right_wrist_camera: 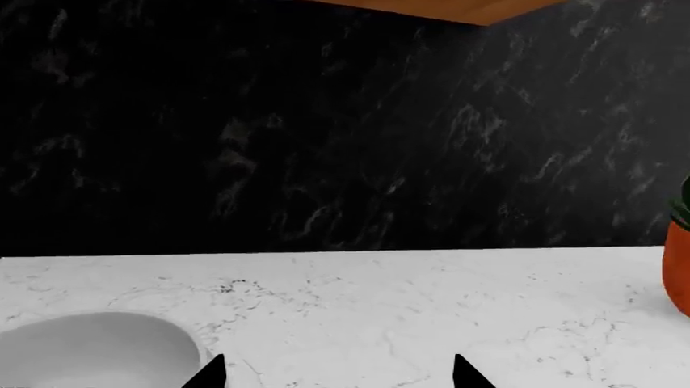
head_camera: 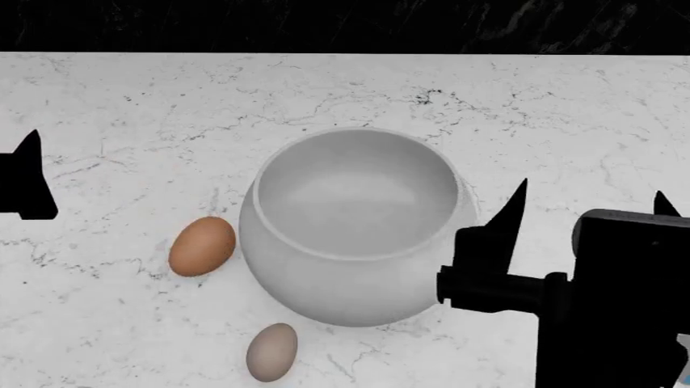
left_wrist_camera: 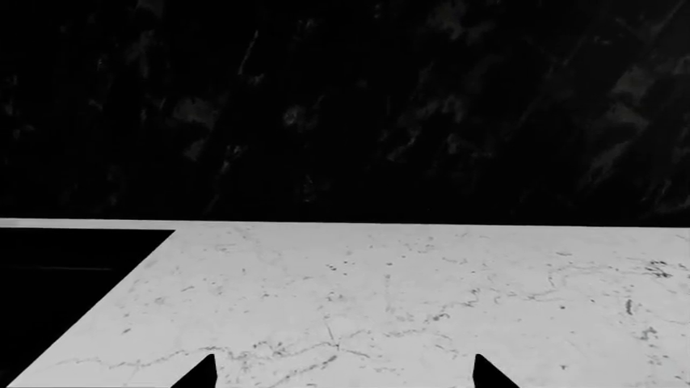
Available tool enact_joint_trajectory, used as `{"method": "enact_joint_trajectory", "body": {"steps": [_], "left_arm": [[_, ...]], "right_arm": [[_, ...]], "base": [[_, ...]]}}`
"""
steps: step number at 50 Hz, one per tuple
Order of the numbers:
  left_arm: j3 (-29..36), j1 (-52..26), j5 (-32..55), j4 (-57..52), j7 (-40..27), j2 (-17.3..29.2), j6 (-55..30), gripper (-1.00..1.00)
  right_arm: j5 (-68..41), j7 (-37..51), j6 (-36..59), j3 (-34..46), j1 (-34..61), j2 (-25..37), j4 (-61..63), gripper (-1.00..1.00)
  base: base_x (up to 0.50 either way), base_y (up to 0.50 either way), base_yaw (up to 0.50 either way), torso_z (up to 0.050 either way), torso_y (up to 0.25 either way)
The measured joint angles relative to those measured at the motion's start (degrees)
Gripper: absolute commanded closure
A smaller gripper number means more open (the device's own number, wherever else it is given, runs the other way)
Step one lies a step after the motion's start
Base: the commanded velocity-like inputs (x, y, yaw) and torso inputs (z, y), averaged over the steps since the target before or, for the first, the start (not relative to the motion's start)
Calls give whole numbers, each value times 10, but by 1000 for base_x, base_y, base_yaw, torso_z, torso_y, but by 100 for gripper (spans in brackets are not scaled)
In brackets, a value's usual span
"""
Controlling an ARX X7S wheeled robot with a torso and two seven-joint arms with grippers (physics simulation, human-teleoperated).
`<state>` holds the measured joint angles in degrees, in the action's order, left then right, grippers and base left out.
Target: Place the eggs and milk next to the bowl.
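Eggs lie on the white marble surface (head_camera: 129, 105) close to the bowl (head_camera: 356, 226): the brown egg (head_camera: 202, 246) just beside its left flank, the grey egg (head_camera: 271, 352) near its front. Milk is not clearly visible. Right gripper (head_camera: 587, 202) hovers just right of the bowl, jaws spread and empty. Left gripper (left_wrist_camera: 342, 373), well left of the bowl, likewise shows parted, empty jaws. A dark marble wall (right_wrist_camera: 323, 129) backs the scene.
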<state>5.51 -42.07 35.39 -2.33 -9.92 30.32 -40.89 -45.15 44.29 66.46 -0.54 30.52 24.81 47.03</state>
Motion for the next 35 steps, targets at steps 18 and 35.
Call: {"method": "enact_joint_trajectory", "body": {"steps": [18, 35], "left_arm": [[-3, 7, 3, -4, -2, 1, 4, -100], [4, 6, -1, 7, 3, -2, 11, -100]], "right_arm": [[-4, 70, 49, -13, -12, -10, 13, -100], [-43, 90, 89, -67, -39, 13, 39, -100]], "base": [[0, 0, 0, 0, 0], [0, 0, 0, 0, 0]]}}
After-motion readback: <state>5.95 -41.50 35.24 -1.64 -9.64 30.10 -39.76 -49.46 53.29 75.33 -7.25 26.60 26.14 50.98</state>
